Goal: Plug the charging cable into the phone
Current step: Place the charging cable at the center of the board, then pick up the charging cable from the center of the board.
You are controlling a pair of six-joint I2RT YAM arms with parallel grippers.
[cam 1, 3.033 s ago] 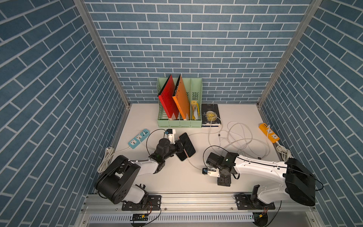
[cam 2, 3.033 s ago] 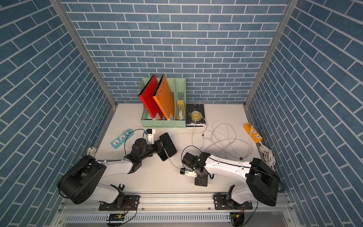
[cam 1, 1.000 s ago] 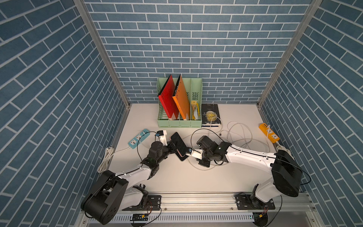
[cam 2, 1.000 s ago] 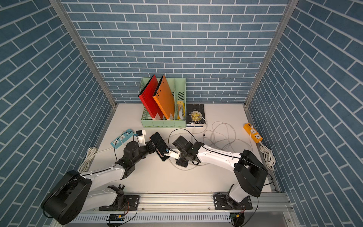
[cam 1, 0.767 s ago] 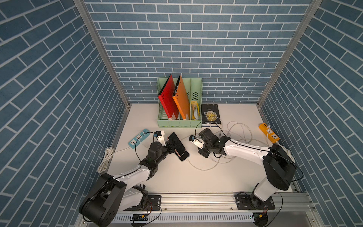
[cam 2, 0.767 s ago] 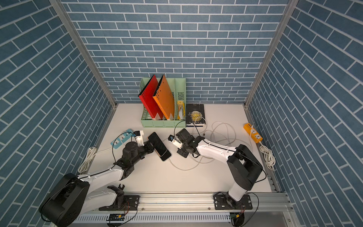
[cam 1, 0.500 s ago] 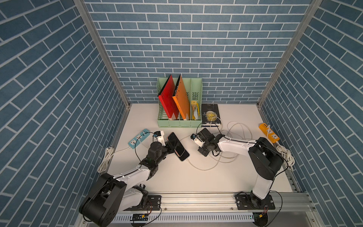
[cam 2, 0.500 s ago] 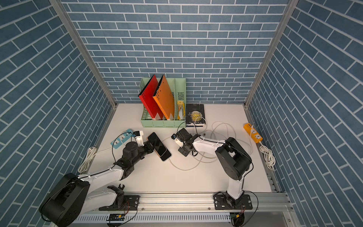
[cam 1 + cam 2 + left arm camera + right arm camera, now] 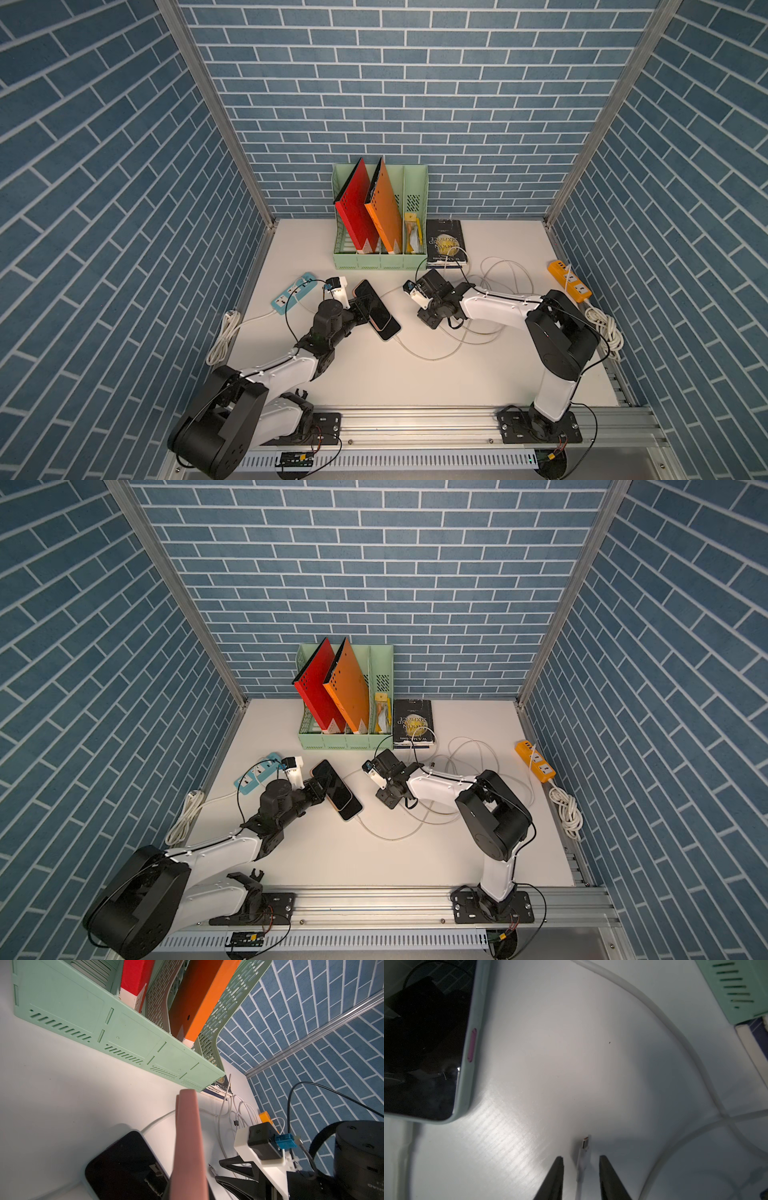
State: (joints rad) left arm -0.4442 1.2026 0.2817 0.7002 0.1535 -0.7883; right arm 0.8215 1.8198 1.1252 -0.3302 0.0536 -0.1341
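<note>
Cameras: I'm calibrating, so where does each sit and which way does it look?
Both top views: high over the front rail, looking down on the table; left arm and right arm show.
Left wrist: low on the left arm, facing the file rack; right gripper shows.
Right wrist: close above the table; the open right gripper shows.
Wrist views share the phone.

Robot, left arm and right arm: white link shells, black joint housings, thin black cables, white wrist-camera brackets, bolted black baseplates.
</note>
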